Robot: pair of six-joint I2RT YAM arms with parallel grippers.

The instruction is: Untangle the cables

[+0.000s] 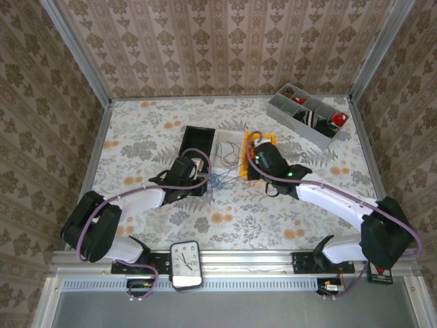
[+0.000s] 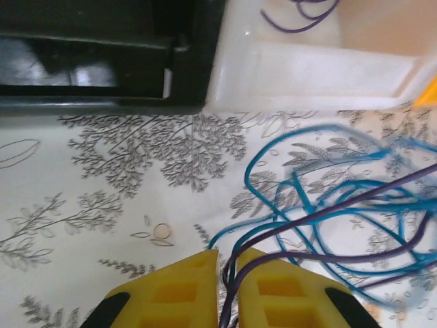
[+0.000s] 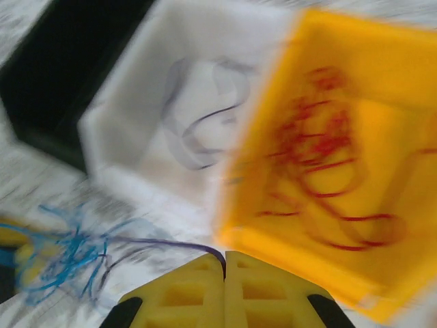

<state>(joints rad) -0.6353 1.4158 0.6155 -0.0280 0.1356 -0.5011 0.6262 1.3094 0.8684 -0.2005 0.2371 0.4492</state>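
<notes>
The right gripper (image 3: 224, 254) has its jaws almost closed, with a very thin gap between them. They pinch the dark cable (image 3: 184, 243) at the tips, just before the near corner of the white tray (image 3: 123, 137). From there this cable runs across the worktop (image 2: 82, 205) to the left gripper (image 2: 228, 251), which is in front of the white tray and a little toward the black tray (image 3: 61, 68). The left jaws are almost closed and a thin gap stays between them. The dark cable goes down into this gap, so they seem to grip it.

The blue cable (image 3: 68, 256) lies in loose loops on the worktop in front of the white tray, crossing the dark cable. A dark loop (image 2: 297, 31) lies inside the white tray. The red cable (image 3: 321, 150) lies in the yellow tray (image 3: 382, 41), which touches the white tray on the side away from the black tray.
</notes>
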